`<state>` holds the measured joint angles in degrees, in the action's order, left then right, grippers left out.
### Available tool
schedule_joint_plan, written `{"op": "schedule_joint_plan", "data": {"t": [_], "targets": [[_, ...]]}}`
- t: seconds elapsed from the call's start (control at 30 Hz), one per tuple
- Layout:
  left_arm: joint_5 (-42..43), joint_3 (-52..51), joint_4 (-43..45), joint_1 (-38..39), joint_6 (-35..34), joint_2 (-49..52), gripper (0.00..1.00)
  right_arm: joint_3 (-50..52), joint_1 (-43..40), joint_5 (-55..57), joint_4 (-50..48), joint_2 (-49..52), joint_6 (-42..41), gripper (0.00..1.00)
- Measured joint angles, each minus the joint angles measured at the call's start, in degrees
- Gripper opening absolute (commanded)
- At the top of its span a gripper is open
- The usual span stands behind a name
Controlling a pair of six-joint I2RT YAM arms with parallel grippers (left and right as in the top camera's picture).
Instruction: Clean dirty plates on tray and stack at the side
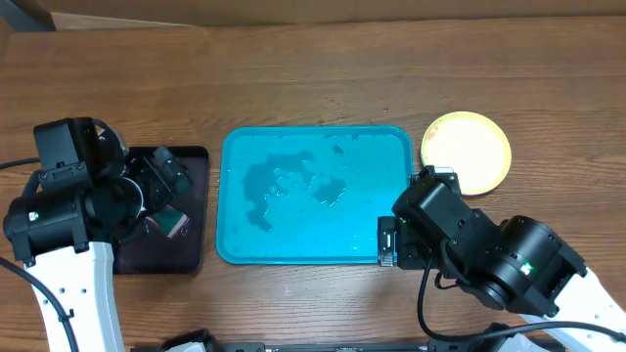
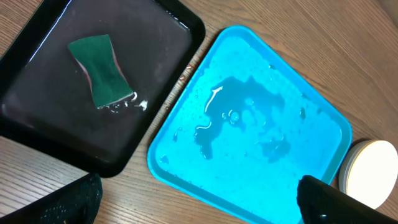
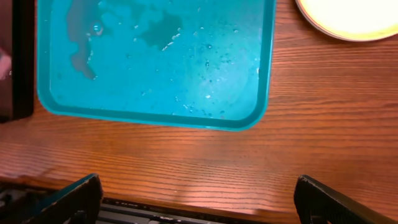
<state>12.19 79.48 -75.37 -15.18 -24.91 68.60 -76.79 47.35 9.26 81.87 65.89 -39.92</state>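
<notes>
The turquoise tray (image 1: 372, 225) lies in the middle of the table, wet with puddles, with no plate on it. It also shows in the left wrist view (image 2: 249, 155) and the right wrist view (image 3: 155, 81). A yellow-green plate (image 1: 467, 152) sits on the table just beyond the tray's far right corner, seen also in the wrist views (image 2: 371, 173) (image 3: 348, 15). I cannot tell whether other plates lie under it. My left gripper (image 1: 161, 186) (image 2: 199, 208) is open and empty over the dark tray. My right gripper (image 1: 389, 240) (image 3: 196, 202) is open and empty by the tray's near right corner.
A dark brown-black tray (image 1: 186, 254) (image 2: 62, 124) lies left of the turquoise tray, wet, with a green sponge (image 1: 176, 223) (image 2: 101, 70) in it. The table's front edge runs along the bottom of the overhead view.
</notes>
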Motion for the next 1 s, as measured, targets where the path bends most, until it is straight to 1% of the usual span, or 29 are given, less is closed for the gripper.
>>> {"op": "schedule_joint_plan", "data": {"t": [0.33,0.53,0.63,0.7,0.8,0.9,1.0], "targets": [[0.0,0.0,0.1,0.0,0.0,1.6,1.0,0.0,0.0,0.2,0.1,0.7,-0.4,1.0],[0.0,0.0,0.1,0.0,0.0,1.7,0.99,0.0,0.0,0.2,3.6,0.7,-0.5,1.0],[0.0,0.0,0.1,0.0,0.0,1.7,1.0,0.0,0.0,0.1,3.2,0.7,-0.6,1.0],[0.0,0.0,0.1,0.0,0.0,1.7,1.0,0.0,-0.1,0.2,1.3,0.5,-0.5,1.0],[0.0,0.0,0.1,0.0,0.0,1.7,1.0,1.5,-1.7,0.5,-5.3,-1.5,0.6,1.0],[0.0,0.0,0.1,0.0,0.0,1.7,1.0,6.3,-6.6,-0.1,-13.6,-6.7,3.3,1.0],[-0.2,0.0,0.1,0.0,0.0,1.7,1.0,14.0,-12.7,-2.3,-22.0,-13.8,6.5,1.0]]}}
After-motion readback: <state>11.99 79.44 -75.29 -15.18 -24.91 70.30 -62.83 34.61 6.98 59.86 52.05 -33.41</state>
